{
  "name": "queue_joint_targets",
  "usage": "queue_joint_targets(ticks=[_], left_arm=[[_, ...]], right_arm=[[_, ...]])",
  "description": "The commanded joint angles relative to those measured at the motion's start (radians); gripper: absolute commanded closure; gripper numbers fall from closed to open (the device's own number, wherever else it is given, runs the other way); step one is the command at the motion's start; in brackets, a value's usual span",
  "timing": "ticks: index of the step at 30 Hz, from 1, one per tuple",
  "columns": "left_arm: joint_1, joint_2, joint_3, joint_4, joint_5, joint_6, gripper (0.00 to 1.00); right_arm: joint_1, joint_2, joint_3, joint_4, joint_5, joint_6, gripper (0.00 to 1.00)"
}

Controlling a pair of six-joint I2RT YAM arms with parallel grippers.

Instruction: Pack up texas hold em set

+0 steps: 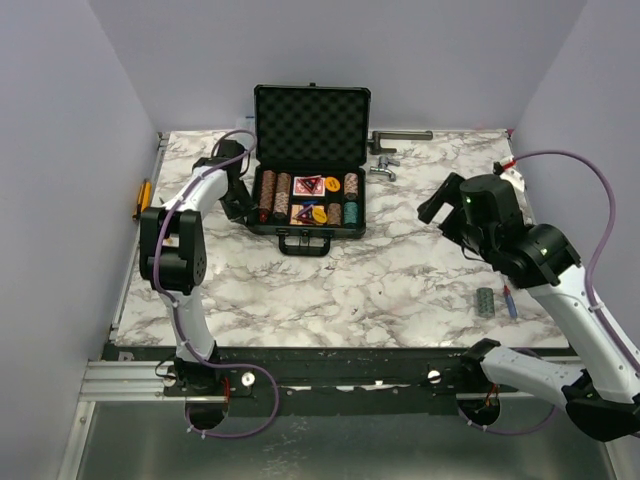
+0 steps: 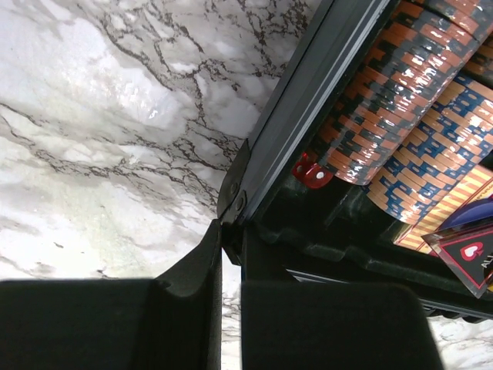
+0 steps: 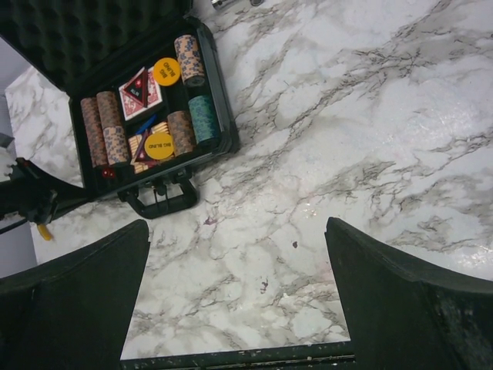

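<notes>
The black briefcase point(image 1: 305, 232) stands open at the table's back centre, its foam-lined lid point(image 1: 312, 125) upright. Inside lie brown chip stacks point(image 2: 385, 85), a teal stack point(image 3: 202, 119), cards with a red triangle point(image 1: 307, 185), yellow discs point(image 3: 166, 71) and a red die point(image 2: 312, 173). My left gripper point(image 2: 229, 231) is at the case's front-left corner point(image 1: 243, 208), one finger outside and one inside, shut on the corner of the rim point(image 2: 308, 92). My right gripper point(image 3: 235, 231) hangs open over bare marble to the right of the case point(image 1: 447, 225).
Metal tools point(image 1: 400, 135) lie behind the case on the right. A small greenish stack point(image 1: 485, 300) and a blue-red pen-like item point(image 1: 510, 300) lie near the right front. A yellow-handled tool point(image 1: 143, 198) rests on the left edge. Walls close in three sides.
</notes>
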Motion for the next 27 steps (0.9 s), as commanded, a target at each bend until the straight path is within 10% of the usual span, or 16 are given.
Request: queue_joint_targets(ticks=[1, 27], left_arm=[[0.009, -0.102, -0.154, -0.081, -0.018, -0.013, 1.0], [-0.024, -0.735, -0.821, -0.005, 0.126, -0.185, 1.0]], right_arm=[[0.008, -0.052, -0.006, -0.038, -0.012, 0.024, 0.0], [0.008, -0.172, -0.209, -0.027, -0.118, 0.122, 0.01]])
